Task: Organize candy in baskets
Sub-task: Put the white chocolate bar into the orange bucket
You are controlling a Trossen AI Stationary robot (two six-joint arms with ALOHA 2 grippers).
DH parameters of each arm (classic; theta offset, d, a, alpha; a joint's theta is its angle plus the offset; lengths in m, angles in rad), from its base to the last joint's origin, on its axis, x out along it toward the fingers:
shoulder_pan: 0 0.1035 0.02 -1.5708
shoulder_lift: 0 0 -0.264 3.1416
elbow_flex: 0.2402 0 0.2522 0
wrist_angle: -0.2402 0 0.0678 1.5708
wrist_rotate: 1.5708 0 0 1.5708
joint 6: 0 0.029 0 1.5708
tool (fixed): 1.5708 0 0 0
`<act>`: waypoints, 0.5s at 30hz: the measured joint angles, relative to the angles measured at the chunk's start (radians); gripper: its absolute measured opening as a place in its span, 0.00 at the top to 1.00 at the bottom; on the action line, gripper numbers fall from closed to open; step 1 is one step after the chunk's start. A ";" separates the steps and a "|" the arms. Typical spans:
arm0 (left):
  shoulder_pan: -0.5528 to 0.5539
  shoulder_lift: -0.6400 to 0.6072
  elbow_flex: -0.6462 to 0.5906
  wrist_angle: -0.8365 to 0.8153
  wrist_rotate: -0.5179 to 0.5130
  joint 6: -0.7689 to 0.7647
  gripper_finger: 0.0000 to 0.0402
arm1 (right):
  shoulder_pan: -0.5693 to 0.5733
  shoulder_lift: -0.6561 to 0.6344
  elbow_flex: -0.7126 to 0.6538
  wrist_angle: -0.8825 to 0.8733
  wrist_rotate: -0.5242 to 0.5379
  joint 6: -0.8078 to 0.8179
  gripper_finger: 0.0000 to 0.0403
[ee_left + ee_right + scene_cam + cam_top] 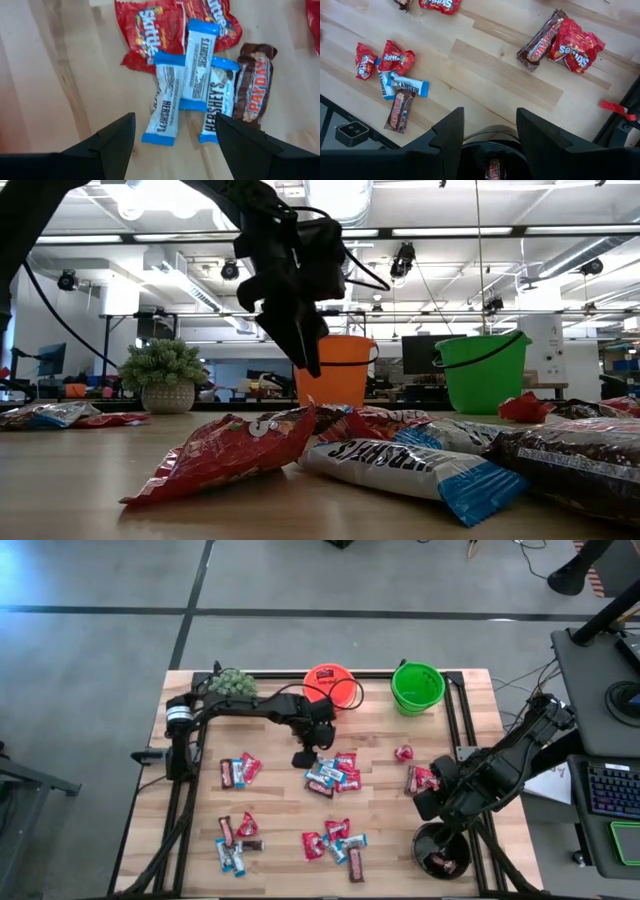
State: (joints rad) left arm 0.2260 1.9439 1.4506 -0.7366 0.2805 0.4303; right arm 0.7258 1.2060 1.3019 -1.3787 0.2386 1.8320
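Note:
Wrapped candy lies in loose heaps on the wooden table. My left gripper hangs open, pointing steeply down, just above the middle heap. In the left wrist view its fingers stand apart over three blue-and-white bars, with a brown bar and red packets beside them. My right gripper waits open above the black bowl, which holds a candy. The orange pail and green pail stand at the far edge.
More candy heaps lie at the left, near left, near middle and right, with one red packet alone. A fuzzy potted plant stands at the far left. Black rails run along the table's sides.

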 joint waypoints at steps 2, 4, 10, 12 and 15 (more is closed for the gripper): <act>0.000 0.011 0.000 0.009 -0.001 -0.002 0.37 | 0.000 0.000 0.000 0.000 0.000 0.000 0.58; 0.000 0.023 0.000 0.011 -0.001 -0.007 0.37 | 0.000 0.000 0.000 0.000 0.000 0.000 0.58; 0.000 0.059 0.000 0.024 -0.002 -0.018 0.37 | 0.000 0.000 0.000 0.000 0.000 0.010 0.58; -0.001 0.063 0.000 0.036 -0.002 -0.020 0.37 | 0.000 0.000 0.000 0.001 0.000 0.010 0.58; -0.001 0.069 0.000 0.041 -0.002 -0.020 0.37 | 0.000 0.000 0.000 0.001 0.000 0.014 0.58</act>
State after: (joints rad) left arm 0.2253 2.0129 1.4506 -0.6956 0.2782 0.4107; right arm 0.7261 1.2060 1.3018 -1.3777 0.2382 1.8462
